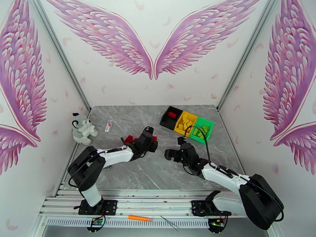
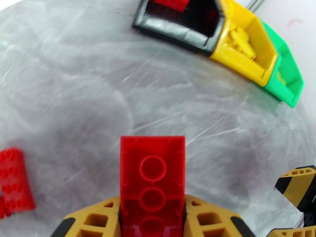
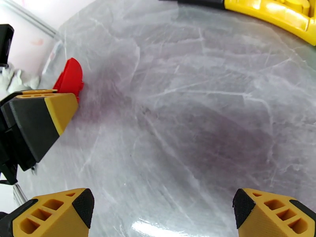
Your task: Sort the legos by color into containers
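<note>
My left gripper (image 1: 152,143) is shut on a red lego (image 2: 152,182), which sticks out forward between its yellow fingers (image 2: 94,218) with its hollow underside up. More red legos (image 2: 14,180) lie on the table to its left, also seen beside the left arm (image 1: 128,139). Ahead stand the containers in a row: black (image 2: 173,30) with red legos inside, yellow (image 2: 241,62) with yellow legos, and green (image 2: 290,87). My right gripper (image 1: 170,154) is open over bare table, its fingers (image 3: 51,212) wide apart. In the right wrist view the held red lego (image 3: 70,78) shows at the left.
A grey-white plush dog (image 1: 82,129) sits at the table's left edge, with a small white-and-orange tube (image 1: 108,125) beside it. The two grippers face each other near the table's middle, a short gap between them. The yellow bin (image 3: 268,12) rim lies beyond the right gripper.
</note>
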{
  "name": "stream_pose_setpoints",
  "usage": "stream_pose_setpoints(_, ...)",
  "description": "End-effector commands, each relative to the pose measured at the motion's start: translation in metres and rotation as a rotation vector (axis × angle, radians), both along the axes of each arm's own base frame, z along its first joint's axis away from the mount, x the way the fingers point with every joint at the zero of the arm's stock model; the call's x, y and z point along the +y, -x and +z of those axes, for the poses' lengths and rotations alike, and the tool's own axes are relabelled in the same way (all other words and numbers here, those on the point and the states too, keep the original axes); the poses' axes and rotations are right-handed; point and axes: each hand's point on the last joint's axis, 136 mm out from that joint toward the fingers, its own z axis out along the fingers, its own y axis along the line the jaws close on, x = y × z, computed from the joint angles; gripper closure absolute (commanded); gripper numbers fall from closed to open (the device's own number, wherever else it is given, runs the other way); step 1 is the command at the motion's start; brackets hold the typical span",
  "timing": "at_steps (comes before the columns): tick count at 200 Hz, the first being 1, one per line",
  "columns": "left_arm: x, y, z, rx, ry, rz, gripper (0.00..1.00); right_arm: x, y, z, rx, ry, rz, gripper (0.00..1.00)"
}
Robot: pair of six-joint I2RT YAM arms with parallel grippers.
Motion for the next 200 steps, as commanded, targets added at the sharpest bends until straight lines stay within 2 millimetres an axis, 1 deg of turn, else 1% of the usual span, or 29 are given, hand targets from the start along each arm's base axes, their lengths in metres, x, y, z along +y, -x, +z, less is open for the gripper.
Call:
stream_pose_setpoints(1,-0.030,-0.022,0.023,-0.047,0.080,-0.079,0.68,-0.011,0.004,0.004,0.013,-0.051,-0.030,0.01)
stream_pose_setpoints(25,-0.053,-0.047,0.037,-0.088,0.121,-0.107,0.68,-0.027,0.010,0.003,0.019,-0.037,-0.079,0.01)
stream_pose_setpoints(29,-0.055,-0.049,0.032,-0.083,0.112,-0.110,0.68,-0.029,0.012,0.003,0.016,-0.037,-0.084,0.01)
stream_pose_setpoints(31,-0.060,-0.055,0.042,-0.104,0.124,-0.111,0.68,-0.029,0.012,0.004,0.014,-0.036,-0.086,0.01)
stream_pose_setpoints(37,-0.065,-0.064,0.047,-0.119,0.124,-0.109,0.68,-0.033,0.014,0.004,0.012,-0.034,-0.097,0.01)
stream_pose_setpoints(70,-0.089,-0.103,0.055,-0.178,0.124,-0.119,0.67,-0.046,0.028,0.009,-0.002,-0.018,-0.126,0.01)
stream_pose_setpoints(96,-0.101,-0.134,0.053,-0.189,0.125,-0.121,0.65,-0.053,0.038,0.013,-0.010,-0.018,-0.137,0.01)
stream_pose_setpoints(115,-0.110,-0.151,0.053,-0.196,0.144,-0.133,0.62,-0.058,0.044,0.016,-0.022,-0.013,-0.146,0.01)
stream_pose_setpoints(138,-0.116,-0.172,0.046,-0.188,0.145,-0.123,0.53,-0.063,0.050,0.018,-0.035,-0.010,-0.155,0.01)
stream_pose_setpoints(141,-0.116,-0.173,0.044,-0.184,0.145,-0.124,0.51,-0.064,0.051,0.018,-0.036,-0.009,-0.154,0.01)
stream_pose_setpoints(152,-0.121,-0.178,0.047,-0.184,0.162,-0.134,0.44,-0.065,0.053,0.019,-0.039,-0.009,-0.156,0.01)
stream_pose_setpoints(161,-0.124,-0.179,0.049,-0.191,0.170,-0.145,0.35,-0.066,0.054,0.018,-0.038,-0.009,-0.156,0.01)
stream_pose_setpoints(166,-0.125,-0.179,0.051,-0.195,0.172,-0.149,0.32,-0.066,0.054,0.018,-0.039,-0.009,-0.156,0.01)
stream_pose_setpoints(181,-0.126,-0.177,0.060,-0.210,0.177,-0.154,0.26,-0.065,0.054,0.017,-0.036,-0.010,-0.153,0.01)
stream_pose_setpoints(200,-0.125,-0.168,0.075,-0.232,0.186,-0.165,0.26,-0.062,0.053,0.016,-0.036,-0.017,-0.145,0.01)
